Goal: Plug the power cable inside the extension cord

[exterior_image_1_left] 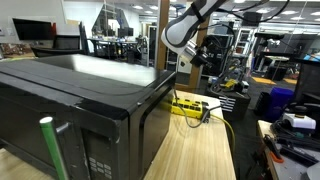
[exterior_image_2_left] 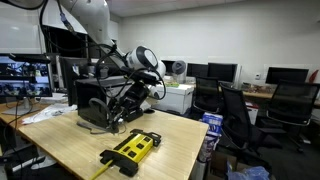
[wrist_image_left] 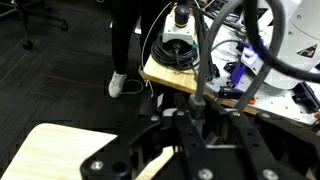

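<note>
The yellow extension cord [exterior_image_1_left: 186, 104] lies on the wooden table beside the black microwave [exterior_image_1_left: 80, 95]. It also shows in an exterior view [exterior_image_2_left: 130, 148] near the table's front edge, with its thin yellow lead trailing off. My gripper [exterior_image_1_left: 196, 57] hangs above the strip and apart from it. In the wrist view my gripper [wrist_image_left: 199, 118] is shut on the plug of the black power cable [wrist_image_left: 203, 55]. The cable [exterior_image_2_left: 125, 105] runs back to the microwave [exterior_image_2_left: 93, 102]. The strip's sockets are hidden in the wrist view.
The wooden table [exterior_image_2_left: 70, 140] ends close to the strip on its right side [exterior_image_1_left: 232, 150]. Office chairs [exterior_image_2_left: 235, 110], desks and monitors stand beyond the table. A second table with equipment [wrist_image_left: 180, 50] and a person's legs [wrist_image_left: 125, 50] show at the top of the wrist view.
</note>
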### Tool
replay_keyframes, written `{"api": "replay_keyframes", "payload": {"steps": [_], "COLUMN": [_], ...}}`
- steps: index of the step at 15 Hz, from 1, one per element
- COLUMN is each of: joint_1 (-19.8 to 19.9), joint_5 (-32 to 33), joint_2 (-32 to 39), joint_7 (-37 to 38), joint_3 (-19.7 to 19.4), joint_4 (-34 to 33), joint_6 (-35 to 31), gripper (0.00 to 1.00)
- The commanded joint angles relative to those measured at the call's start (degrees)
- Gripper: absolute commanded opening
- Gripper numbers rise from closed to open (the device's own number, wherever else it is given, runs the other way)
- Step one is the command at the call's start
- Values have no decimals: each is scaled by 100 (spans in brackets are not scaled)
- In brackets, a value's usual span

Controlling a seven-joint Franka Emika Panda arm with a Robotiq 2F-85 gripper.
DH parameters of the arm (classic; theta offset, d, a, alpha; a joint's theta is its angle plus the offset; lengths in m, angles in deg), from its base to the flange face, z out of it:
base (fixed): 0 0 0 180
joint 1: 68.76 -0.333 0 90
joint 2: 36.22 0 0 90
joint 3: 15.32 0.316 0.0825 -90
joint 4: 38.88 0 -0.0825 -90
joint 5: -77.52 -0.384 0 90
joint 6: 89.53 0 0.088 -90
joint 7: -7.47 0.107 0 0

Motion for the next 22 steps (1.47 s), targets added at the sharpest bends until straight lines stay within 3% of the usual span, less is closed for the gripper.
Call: {"api": "replay_keyframes", "payload": {"steps": [1, 22], "joint_1": [178, 371], "joint_5": [-67, 6], "joint_2": [337, 1812], "joint_7": [-50, -47], "joint_3": [150, 245], "joint_4": [-438, -1903], "joint_6": [373, 890], "gripper": [5, 5]}}
